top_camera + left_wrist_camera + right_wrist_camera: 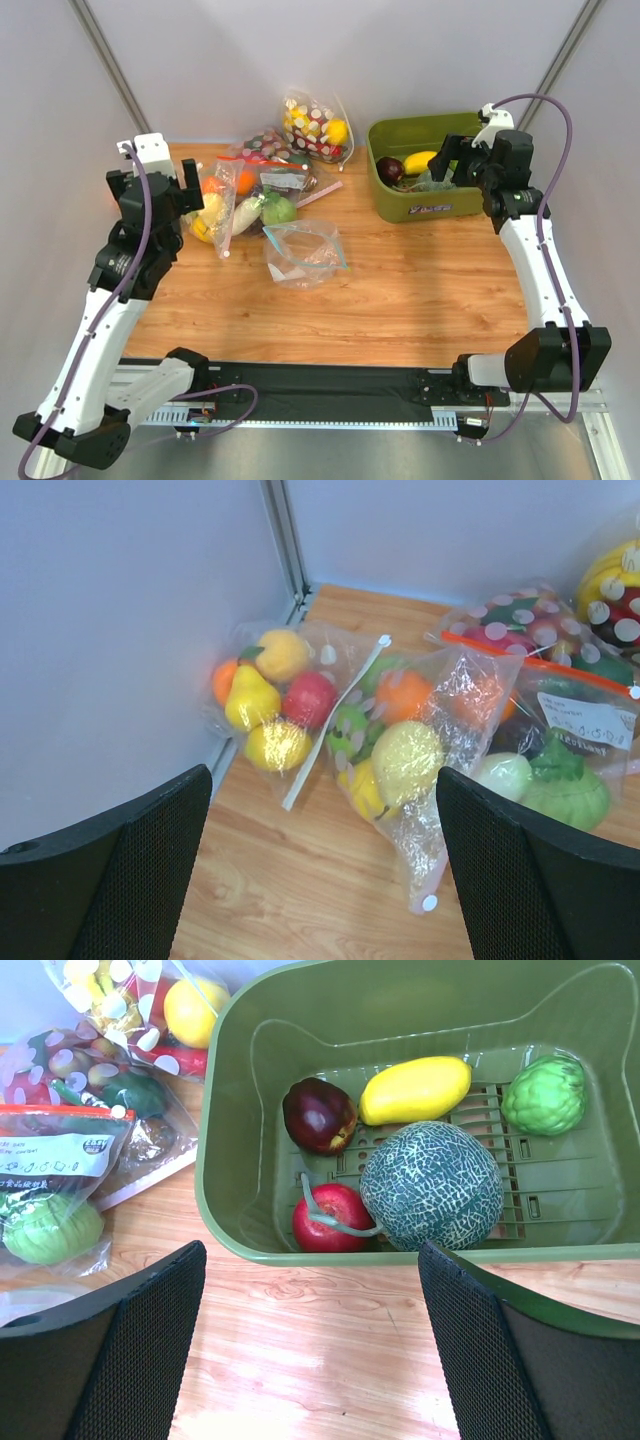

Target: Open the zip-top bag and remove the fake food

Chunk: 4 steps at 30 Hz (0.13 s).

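Note:
The zip-top bag (305,252) lies flat mid-table, clear with a teal strip around its mouth, and looks empty. The fake food sits in a green bin (425,205) at the back right. In the right wrist view the bin (215,1110) holds a yellow lemon shape (415,1088), a dark purple fruit (318,1113), a red apple (335,1218), a netted grey-green melon (432,1185) and a bumpy green fruit (543,1095). My right gripper (452,165) (312,1245) is open and empty above the bin's near rim. My left gripper (195,192) (322,775) is open and empty over other bags at the back left.
Two clear bags of orange and yellow fruit (270,695) (400,750) lie by the left wall. A pink-red-zipper bag (270,185) (60,1160) and a polka-dot bag (315,125) sit at the back. Grey walls enclose the table.

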### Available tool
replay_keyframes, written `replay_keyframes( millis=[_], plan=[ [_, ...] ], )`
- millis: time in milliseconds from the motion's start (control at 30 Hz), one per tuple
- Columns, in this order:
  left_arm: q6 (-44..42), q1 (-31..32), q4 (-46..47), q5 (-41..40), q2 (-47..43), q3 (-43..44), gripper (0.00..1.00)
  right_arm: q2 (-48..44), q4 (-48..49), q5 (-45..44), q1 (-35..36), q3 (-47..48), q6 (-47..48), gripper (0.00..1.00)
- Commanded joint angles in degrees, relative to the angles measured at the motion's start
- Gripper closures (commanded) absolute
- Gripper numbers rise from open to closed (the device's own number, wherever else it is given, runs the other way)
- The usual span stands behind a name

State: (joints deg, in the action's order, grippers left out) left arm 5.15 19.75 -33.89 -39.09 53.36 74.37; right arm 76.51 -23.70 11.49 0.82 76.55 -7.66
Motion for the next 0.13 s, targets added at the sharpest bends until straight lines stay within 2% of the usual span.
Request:
replay_keyframes(
  millis=[0,100],
  plan=[
    [-1.3,-0.1,0.0,-0.7,0.2,1.0,0.01,-1.2,1.1,-0.4,0.0,0.1,-0.4,0.12],
    [-1.8,-0.1,0.4,-1.1,-0.1,1.0,0.01,-1.2,1.1,-0.2,0.0,0.1,-0.5,0.12]
  ],
)
